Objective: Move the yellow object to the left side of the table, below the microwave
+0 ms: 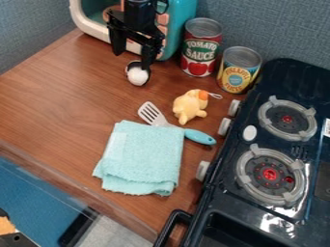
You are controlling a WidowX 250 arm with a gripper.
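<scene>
Yellow object: small plush toy (189, 107) with an orange patch and a thin loop at one end, lying on the wood worktop (58, 89). Gripper (132, 57) hangs high in the view, in front of the teal-and-white microwave (183, 21), its two fingers spread apart. Relative to it, the toy is off to the right and lower in the view, well apart, not between the fingers. A small dark-rimmed item with a white round part (138, 76) sits just below one fingertip (contact: can't tell).

Toy's neighbors: slotted spatula (152, 114) with blue handle just beside it, lower left; folded light-teal towel (143, 157) below the spatula head; stove knobs (224, 126) near its right side. Two upright cans stand above it in the view, red tomato can (200, 50) and yellow pineapple can (239, 71), near each other. Dark stove (283, 72) along the right, two burners, red centers. Toy isn't below the microwave; it's nearer the stove.
</scene>
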